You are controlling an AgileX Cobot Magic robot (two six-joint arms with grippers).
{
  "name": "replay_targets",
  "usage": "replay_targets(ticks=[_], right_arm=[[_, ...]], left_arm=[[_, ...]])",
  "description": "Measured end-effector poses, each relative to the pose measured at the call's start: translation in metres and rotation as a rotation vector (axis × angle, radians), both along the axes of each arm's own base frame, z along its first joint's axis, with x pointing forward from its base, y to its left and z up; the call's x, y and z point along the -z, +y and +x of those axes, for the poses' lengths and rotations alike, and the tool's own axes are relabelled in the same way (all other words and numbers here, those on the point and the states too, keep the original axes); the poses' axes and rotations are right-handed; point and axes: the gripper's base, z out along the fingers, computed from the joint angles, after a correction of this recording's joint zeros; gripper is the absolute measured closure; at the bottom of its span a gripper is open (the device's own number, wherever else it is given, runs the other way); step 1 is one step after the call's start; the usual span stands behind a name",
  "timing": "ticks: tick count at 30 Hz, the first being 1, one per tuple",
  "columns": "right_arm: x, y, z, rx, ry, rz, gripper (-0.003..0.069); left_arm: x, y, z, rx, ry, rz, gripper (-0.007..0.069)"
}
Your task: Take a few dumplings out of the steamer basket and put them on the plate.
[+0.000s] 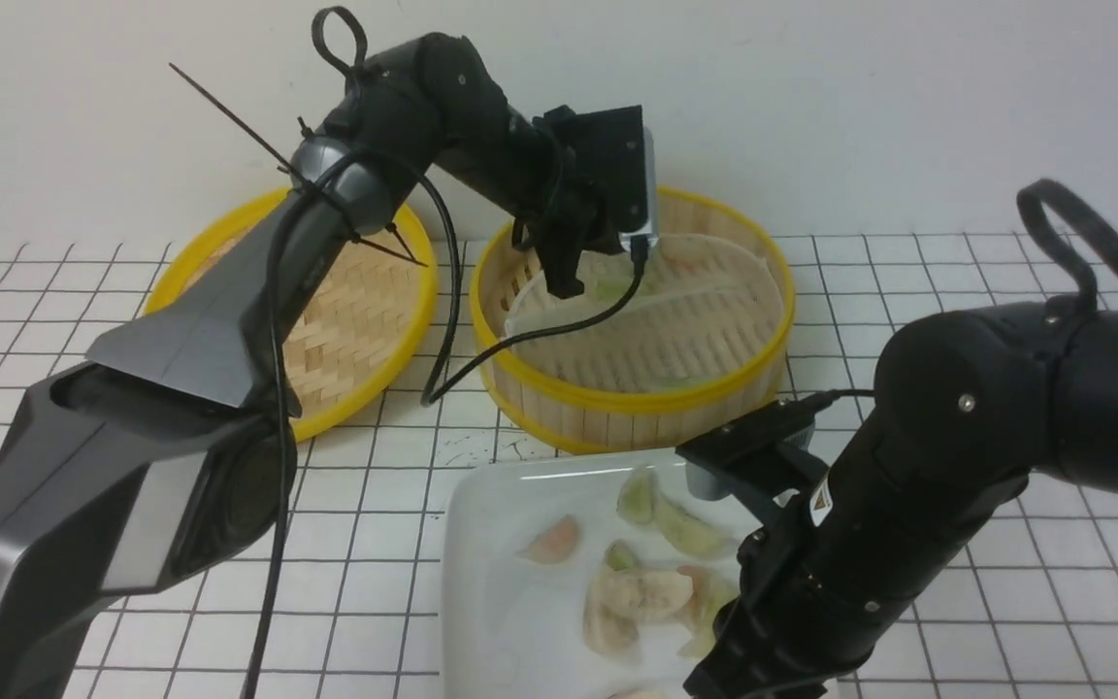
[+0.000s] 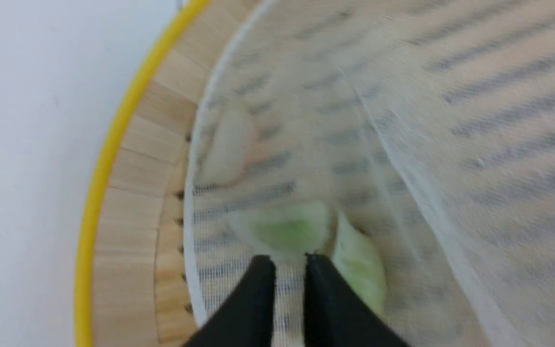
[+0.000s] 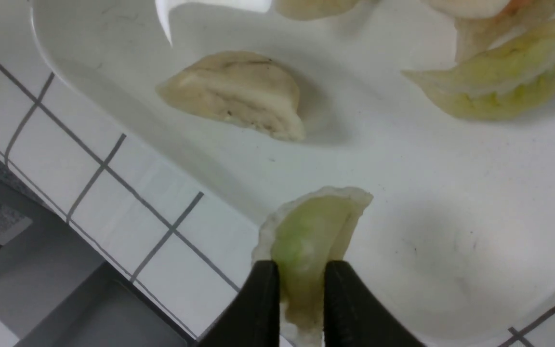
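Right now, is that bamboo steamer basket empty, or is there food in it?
Not empty: at least two pale green dumplings lie on its white liner in the left wrist view.

plate (image 1: 491, 602) cut off below (dumplings (image 2: 287, 231) blurred)

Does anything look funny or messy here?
Yes. The white liner inside the steamer basket is rumpled, with a fold standing up across the middle instead of lying flat on the slats.
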Motion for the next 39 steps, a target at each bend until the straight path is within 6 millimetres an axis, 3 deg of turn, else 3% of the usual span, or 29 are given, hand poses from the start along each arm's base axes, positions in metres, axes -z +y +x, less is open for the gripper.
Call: replay_targets(ticks=[5,9,17,19,22,28,33,35,36,39], right_arm=[[0.000,0.000,0.000,0.001,0.002,0.000,0.0559],[0.000,0.000,0.000,0.000,0.001,-0.001,0.0559],[0.000,0.000,0.000,0.002,0.002,-0.001,0.0563],[0.000,0.000,0.000,0.002,0.002,-0.001,0.0563],[0.000,0.000,0.000,0.002,0.002,-0.001,0.0564],[0.000,0.000,0.000,-0.005,0.000,0.000,0.0564],[0.000,0.000,0.000,-0.005,0.000,0.000,0.0564],[0.000,0.000,0.000,-0.010,-0.002,0.000,0.0564],[0.000,0.000,0.000,-0.010,-0.002,0.000,0.0564],[0.000,0.000,0.000,-0.019,-0.010,-0.005,0.0564]], left_arm=[[0.016,-0.001,0.002,0.001,0.028,0.009,0.0335],[0.029,0.000,0.003,-0.002,0.042,0.026,0.0282],[0.045,0.000,0.005,-0.007,0.064,0.044,0.0286],[0.046,0.000,0.006,-0.009,0.062,0.047,0.0315],[0.045,0.000,0.006,-0.014,0.056,0.047,0.0419],[0.042,0.001,0.006,-0.042,0.074,0.034,0.0418],[0.017,0.007,0.000,-0.087,0.097,0.074,0.0418],[-0.017,0.014,-0.007,-0.127,0.098,0.089,0.0418],[-0.023,0.015,-0.009,-0.135,0.095,0.085,0.0418],[-0.079,0.025,-0.028,-0.173,0.108,0.063,0.0418]])
